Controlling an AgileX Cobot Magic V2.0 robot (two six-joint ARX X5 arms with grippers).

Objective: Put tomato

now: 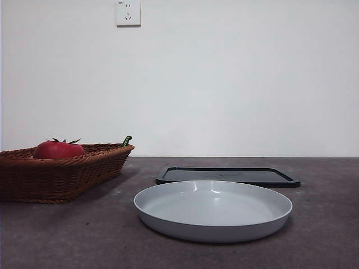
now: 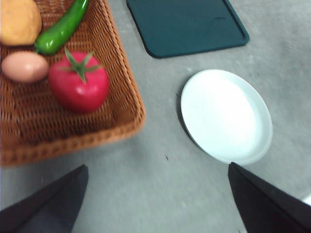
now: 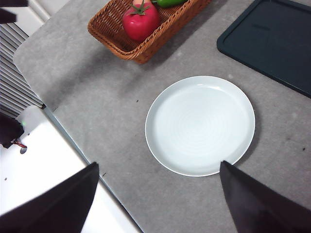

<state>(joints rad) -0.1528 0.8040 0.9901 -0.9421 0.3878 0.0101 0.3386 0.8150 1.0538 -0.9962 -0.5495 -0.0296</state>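
**Tomato in the basket, both grippers high and empty**

The tomato (image 2: 78, 87) lies in the wicker basket (image 2: 124, 80), near the basket's corner closest to the plate (image 2: 226, 116). Its green stem points up. Just beside it in the basket sits a pale pink egg, close to the tomato's side, though contact is hard to judge. A green pepper (image 2: 63, 28) lies beyond the tomato, slanting across the weave, and an orange rounded fruit (image 2: 18, 20) fills the far corner of the basket next to the pepper's end. Nothing lies on top of the tomato; its upper side is open. From the front view the tomato (image 1: 58, 149) shows only as a red dome above the basket's (image 1: 67, 174) rim, with the pepper's (image 1: 127, 140) tip poking over the far edge.

On the grey table (image 1: 325, 224), the white plate (image 1: 213, 210) sits apart from the basket, with bare table between them. It holds nothing. Behind the plate lies a flat dark tray (image 1: 227, 176), also bare, close to the plate's far rim.

The left gripper (image 2: 158, 199) hangs above the table in front of the basket, its jaws spread wide with nothing between them. The right gripper (image 3: 158, 196) hangs over the table's near edge, by the plate (image 3: 200, 125), jaws likewise wide apart and holding nothing. In its view the tomato (image 3: 141, 22) and basket (image 3: 146, 43) lie well beyond the plate, and the tray (image 3: 272, 43) is off to one side.
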